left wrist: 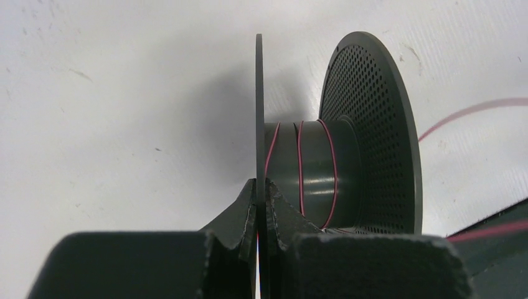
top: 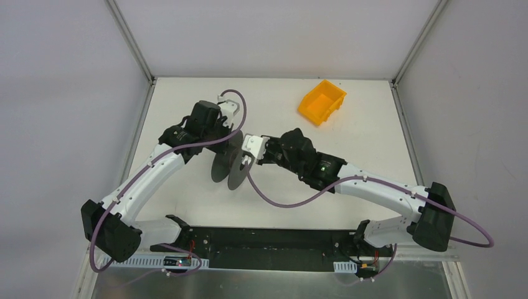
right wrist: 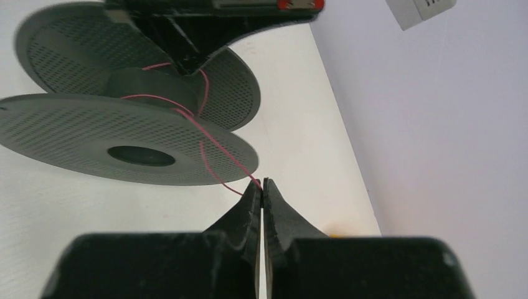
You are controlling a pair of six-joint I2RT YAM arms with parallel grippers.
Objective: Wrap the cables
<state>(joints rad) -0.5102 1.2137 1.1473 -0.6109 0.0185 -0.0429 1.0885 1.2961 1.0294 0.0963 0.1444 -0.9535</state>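
A dark grey spool (top: 227, 165) with two perforated discs is held in the air above the table's middle. My left gripper (left wrist: 260, 187) is shut on the spool's near disc (left wrist: 259, 106), one finger on each side. Thin pink wire (left wrist: 301, 168) runs in a few turns round the spool's core. My right gripper (right wrist: 261, 182) is shut on the wire (right wrist: 218, 146), which runs taut from the core over the disc's rim (right wrist: 236, 163) to my fingertips. A loose strand of wire (left wrist: 473, 111) hangs in the air between the spool and my right gripper. In the top view the right gripper (top: 246, 159) is just right of the spool.
An orange bin (top: 321, 101) sits on the table at the back right. White walls with metal posts enclose the table (top: 348, 187). Thick purple cables run along both arms.
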